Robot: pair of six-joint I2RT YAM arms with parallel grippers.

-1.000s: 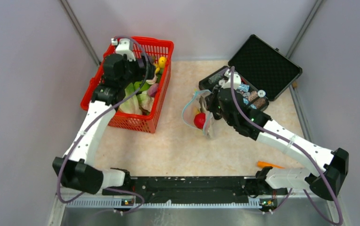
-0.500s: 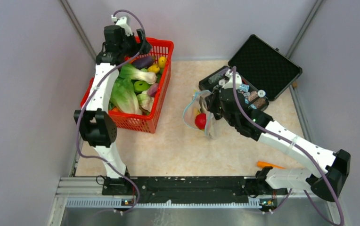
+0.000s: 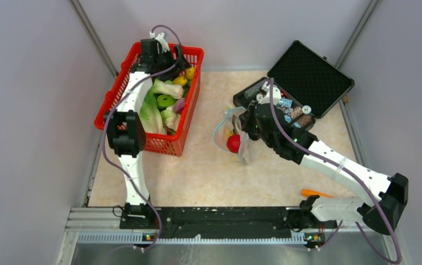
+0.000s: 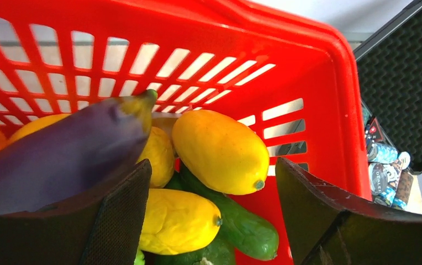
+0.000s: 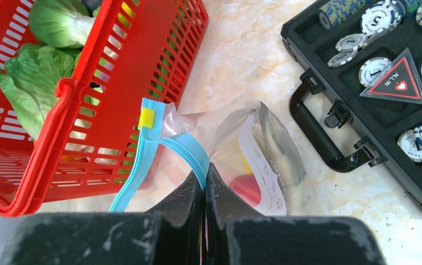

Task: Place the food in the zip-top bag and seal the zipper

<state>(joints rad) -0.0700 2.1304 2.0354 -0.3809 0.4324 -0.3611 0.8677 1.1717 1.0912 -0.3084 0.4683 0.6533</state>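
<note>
Right, the left gripper [image 4: 213, 165] hangs over the far end of the red mesh basket [image 4: 330, 72] with its jaws spread wide and nothing caught between them. Directly below it sits a heap of yellow pieces [image 4: 220, 149]. A purple eggplant [image 4: 65, 149] slants in from the left behind the left finger, and a dark green cucumber [image 4: 242, 226] lies under the yellow ones on the near right. From above, the leafy greens [image 3: 151, 107] fill the nearer part of the basket, which stands at the far left of the table [image 3: 209, 171].

Across on the right, the right gripper [image 5: 204, 179] is pressed together, pinching the light-blue zipper [image 5: 170, 141] at the mouth of the zip-top bag [image 5: 275, 138]. The strip curves away to the left from the pinch and carries a small yellow slider [image 5: 147, 117] on it. The bag sits mid-table, between the basket and the open black case [image 3: 311, 72]. A red round piece [image 3: 233, 142] is inside it, with a bit of yellow beside it, and the white label [image 5: 258, 171] faces up. Poker chips [image 5: 374, 22] fill the case's tray. An orange stick [image 3: 315, 193] lies on the near right, beside the right arm's base.
</note>
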